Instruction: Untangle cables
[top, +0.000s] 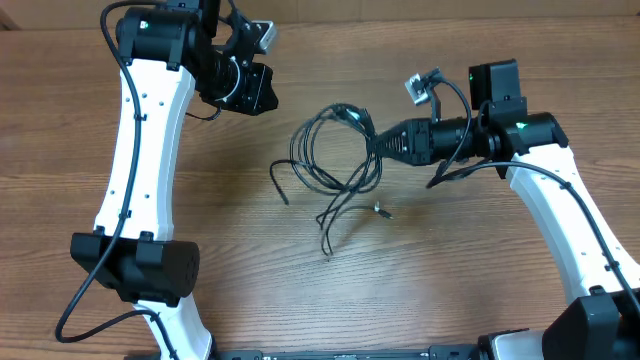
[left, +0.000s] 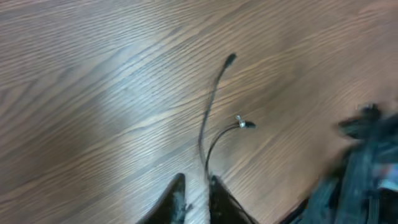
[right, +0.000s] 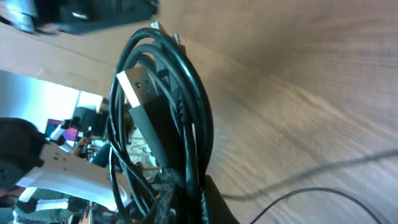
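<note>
The cables (top: 330, 165) are a tangle of thin black cords held up above the middle of the table, with loose ends trailing to the front. My right gripper (top: 372, 140) is shut on the right side of the bundle. In the right wrist view several looped strands and a silver-ended plug (right: 140, 87) rise from between the fingers (right: 186, 193). My left gripper (top: 255, 90) hangs above the table at the back left, apart from the cables, fingers (left: 196, 186) close together and empty. The left wrist view shows two loose strand ends (left: 208, 118), one with a small metal plug (left: 244, 124).
The table is bare brown wood (top: 480, 260). My right arm shows blurred at the right edge of the left wrist view (left: 367, 162). A small metal plug end (top: 381, 210) hangs in front of the bundle.
</note>
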